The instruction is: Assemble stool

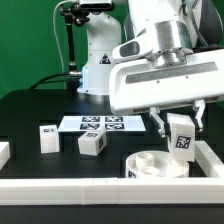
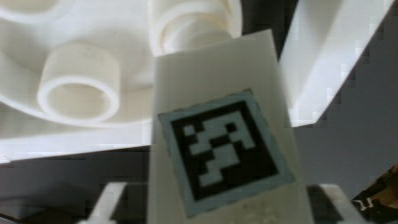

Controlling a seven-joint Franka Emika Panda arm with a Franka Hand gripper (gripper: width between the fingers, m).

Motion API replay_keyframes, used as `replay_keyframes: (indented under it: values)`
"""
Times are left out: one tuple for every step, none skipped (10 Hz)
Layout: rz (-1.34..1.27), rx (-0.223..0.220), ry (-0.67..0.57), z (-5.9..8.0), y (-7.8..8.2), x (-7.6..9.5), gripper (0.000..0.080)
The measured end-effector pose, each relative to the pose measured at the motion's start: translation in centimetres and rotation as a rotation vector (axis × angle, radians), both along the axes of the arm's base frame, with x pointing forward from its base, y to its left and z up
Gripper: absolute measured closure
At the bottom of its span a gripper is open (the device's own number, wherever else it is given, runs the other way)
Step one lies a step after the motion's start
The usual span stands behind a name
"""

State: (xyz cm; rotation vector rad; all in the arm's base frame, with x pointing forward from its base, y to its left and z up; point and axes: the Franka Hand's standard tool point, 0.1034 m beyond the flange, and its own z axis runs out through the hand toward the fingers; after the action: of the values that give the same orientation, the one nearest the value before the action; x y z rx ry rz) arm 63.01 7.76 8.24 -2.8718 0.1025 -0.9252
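The seat (image 1: 155, 167) is seen in white. The held leg (image 1: 181, 133) is white, and a black-and-white square tag is carried on its face. The same pattern is shown on the two loose legs (image 1: 47, 138) (image 1: 92, 143). The table (image 1: 30, 110) is black. The marker board (image 1: 100, 124) is white, printed with a grid of black tags. The rails (image 1: 60, 187) and the arm (image 1: 100, 65) are white.
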Motion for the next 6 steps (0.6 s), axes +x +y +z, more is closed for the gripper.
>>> replay_keyframes:
  values:
    - [-0.007, 0.012, 0.003, -0.01, -0.17, 0.02, 0.0472]
    - [-0.015, 0.027, 0.007, -0.03, -0.28, 0.03, 0.0472]
    - [-0.02, 0.038, 0.012, -0.03, -0.33, 0.06, 0.0472]
    - [-0.018, 0.039, 0.024, -0.18, -0.27, -0.02, 0.0407]
    - [-0.017, 0.039, 0.025, -0.22, -0.28, -0.04, 0.0272]
    - [-0.017, 0.039, 0.025, -0.22, -0.29, -0.04, 0.0272]
